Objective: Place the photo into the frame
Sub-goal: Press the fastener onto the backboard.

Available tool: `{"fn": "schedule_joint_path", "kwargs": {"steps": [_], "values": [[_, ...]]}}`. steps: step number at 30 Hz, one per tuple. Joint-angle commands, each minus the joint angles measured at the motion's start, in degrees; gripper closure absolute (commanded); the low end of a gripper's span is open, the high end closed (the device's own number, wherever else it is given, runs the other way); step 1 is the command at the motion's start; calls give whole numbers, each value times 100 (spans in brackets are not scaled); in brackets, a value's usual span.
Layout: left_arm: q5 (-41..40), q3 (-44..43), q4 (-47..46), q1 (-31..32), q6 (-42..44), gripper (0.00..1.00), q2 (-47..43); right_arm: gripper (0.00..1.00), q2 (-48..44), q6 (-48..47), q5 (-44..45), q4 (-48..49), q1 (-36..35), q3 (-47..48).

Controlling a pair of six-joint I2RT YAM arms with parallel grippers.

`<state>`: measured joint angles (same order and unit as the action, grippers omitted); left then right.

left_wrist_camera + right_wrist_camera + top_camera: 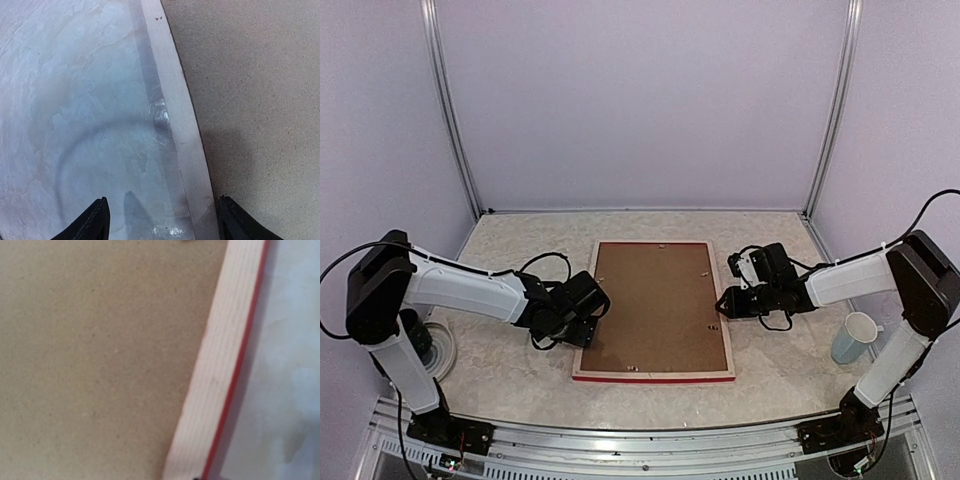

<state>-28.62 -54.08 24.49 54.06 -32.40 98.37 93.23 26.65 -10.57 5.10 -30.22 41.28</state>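
The frame [653,377] lies face down in the middle of the table, its red rim showing around a brown backing board [653,305] that fills it. The photo is hidden. My left gripper [588,325] is at the frame's left edge. In the left wrist view it is open [165,225], one finger over the table and the other over the backing board [250,100], straddling the pale rail [175,110] without touching it. My right gripper [723,303] is closed on the right rail; its wrist view shows the pale rail [220,370] and board [100,350], with the fingers almost out of sight.
A pale blue cup [854,337] stands at the right by the right arm's base. A white round object [440,350] sits at the left beside the left arm's base. Walls enclose the table on three sides.
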Motion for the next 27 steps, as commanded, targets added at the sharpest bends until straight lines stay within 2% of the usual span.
{"fn": "schedule_joint_path", "kwargs": {"steps": [1,18,27], "values": [[57,-217,376,24,198,27,-19,73,134,33,-130,104,-98,-85],[-142,-466,543,32,248,28,399,73,152,31,-195,117,-98,-85],[-200,-707,1001,164,381,28,437,73,180,17,-220,111,-97,-76]]}}
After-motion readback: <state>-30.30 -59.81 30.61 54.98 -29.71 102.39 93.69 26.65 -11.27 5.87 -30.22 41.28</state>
